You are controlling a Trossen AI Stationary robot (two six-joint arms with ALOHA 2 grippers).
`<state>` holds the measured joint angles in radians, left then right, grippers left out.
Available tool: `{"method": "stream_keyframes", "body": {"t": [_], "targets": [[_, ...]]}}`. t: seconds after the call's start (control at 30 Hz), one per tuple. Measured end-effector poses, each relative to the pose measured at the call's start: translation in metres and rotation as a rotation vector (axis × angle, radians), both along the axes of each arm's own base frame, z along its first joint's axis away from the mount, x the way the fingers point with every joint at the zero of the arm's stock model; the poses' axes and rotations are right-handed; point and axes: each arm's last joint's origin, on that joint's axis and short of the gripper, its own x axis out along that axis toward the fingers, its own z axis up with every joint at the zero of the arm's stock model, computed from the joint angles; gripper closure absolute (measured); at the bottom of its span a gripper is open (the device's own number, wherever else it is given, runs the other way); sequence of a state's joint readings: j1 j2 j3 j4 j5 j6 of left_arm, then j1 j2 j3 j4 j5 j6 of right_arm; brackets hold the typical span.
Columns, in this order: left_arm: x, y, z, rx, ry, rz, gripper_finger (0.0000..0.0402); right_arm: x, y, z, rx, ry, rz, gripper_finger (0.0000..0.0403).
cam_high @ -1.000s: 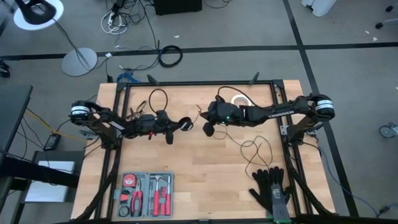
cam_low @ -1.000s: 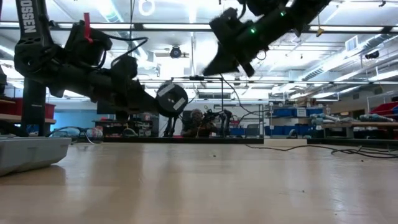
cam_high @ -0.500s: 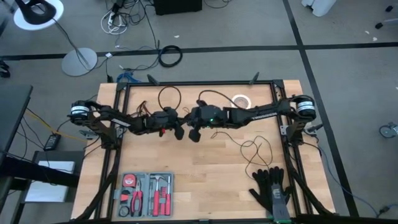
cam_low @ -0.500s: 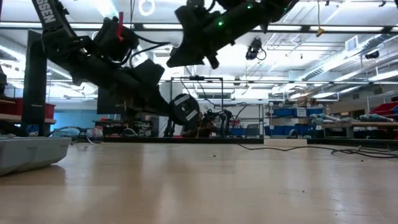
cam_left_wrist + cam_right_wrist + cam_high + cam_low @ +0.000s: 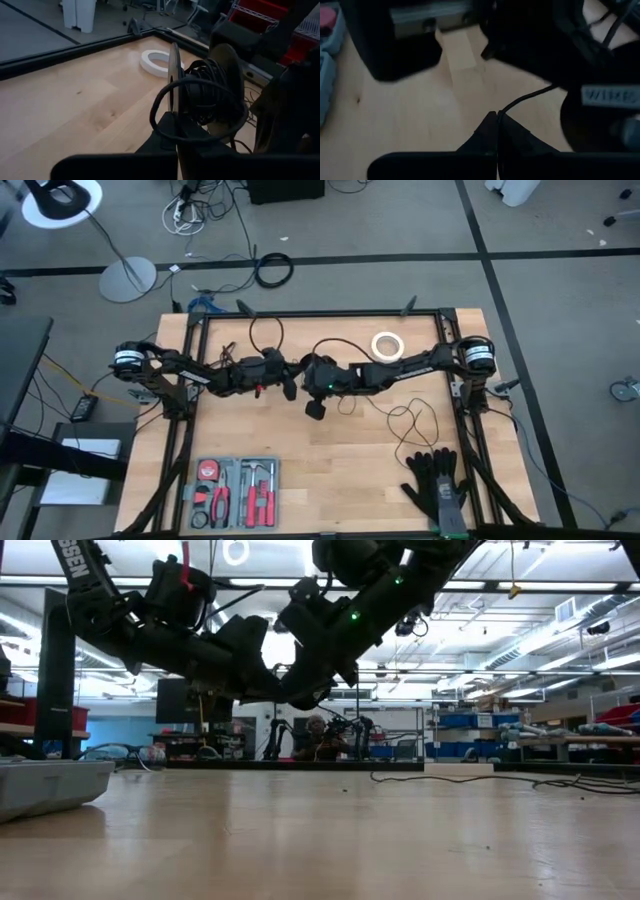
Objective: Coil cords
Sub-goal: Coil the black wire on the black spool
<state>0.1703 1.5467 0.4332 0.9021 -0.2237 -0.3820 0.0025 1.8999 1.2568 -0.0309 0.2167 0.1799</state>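
Beside the white tape ring (image 5: 159, 61), the left gripper (image 5: 176, 131) is clamping shut on the puck (image 5: 200, 92) with coiled cord; the right gripper (image 5: 496, 131) is pinching its free strand (image 5: 527, 99), meeting mid-table.

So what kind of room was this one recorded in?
Most likely a robotics lab or workshop: shelving with blue bins behind the table, loose cables on the grey floor, and a hand-tool tray on the wooden workbench.
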Motion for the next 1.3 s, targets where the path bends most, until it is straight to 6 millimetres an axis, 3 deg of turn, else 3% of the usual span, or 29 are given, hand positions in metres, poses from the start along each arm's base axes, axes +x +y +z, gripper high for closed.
{"method": "stream_keyframes", "body": {"t": [0.47, 0.8, 1.0, 1.3], "targets": [[-0.002, -0.003, 0.006, -0.011, -0.107, -0.078, 0.0401, -0.024, 0.006, -0.02, 0.014, 0.293, -0.159, 0.0403], [-0.036, -0.006, -0.011, -0.018, -0.172, -0.074, 0.0401, -0.05, 0.021, -0.016, -0.056, 0.464, -0.257, 0.0403], [-0.048, -0.01, -0.022, -0.006, -0.13, -0.148, 0.0401, -0.058, 0.015, 0.001, -0.06, 0.44, -0.292, 0.0403], [-0.061, -0.016, -0.03, -0.002, -0.099, -0.186, 0.0401, -0.09, -0.004, 0.052, -0.078, 0.366, -0.314, 0.0403]]}}
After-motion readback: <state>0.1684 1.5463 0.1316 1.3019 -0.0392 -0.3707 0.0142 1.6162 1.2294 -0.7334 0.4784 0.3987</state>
